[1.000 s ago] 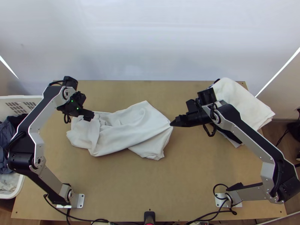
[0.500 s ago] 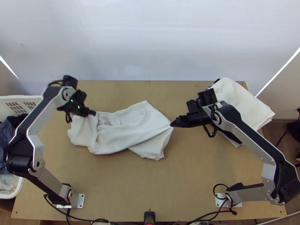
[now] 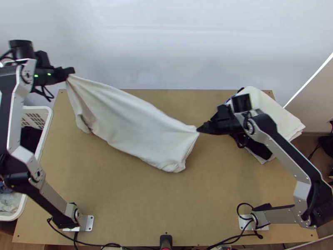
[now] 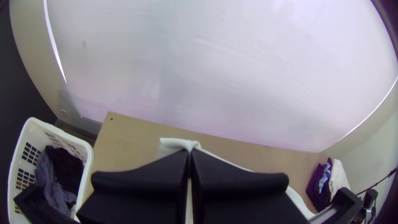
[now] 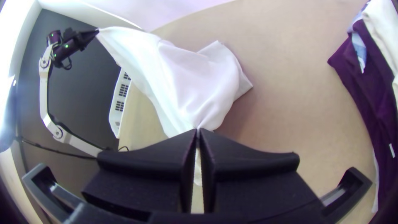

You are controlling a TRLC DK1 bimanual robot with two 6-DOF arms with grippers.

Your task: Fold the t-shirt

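The white t-shirt (image 3: 133,121) is stretched between the two grippers, its left end lifted and its lower right part near the table. At the upper left, my left gripper (image 3: 71,72) is shut on one end of it. My right gripper (image 3: 200,130) is shut on the opposite end, right of the table's middle. In the left wrist view, white cloth (image 4: 180,143) pokes out between the closed fingers of my left gripper (image 4: 190,152). In the right wrist view, the t-shirt (image 5: 186,79) fans out from the tips of my right gripper (image 5: 198,131).
A stack of folded clothes (image 3: 266,112) lies at the table's back right corner, partly under the right arm. A white basket (image 3: 48,121) with dark clothes stands beyond the table's left edge. Bare tabletop (image 3: 166,200) lies in front of the cloth.
My left gripper has moved up and left in the top view, drawing the bunched shirt out long and lifting its end. My right gripper has shifted slightly right and up, still holding.
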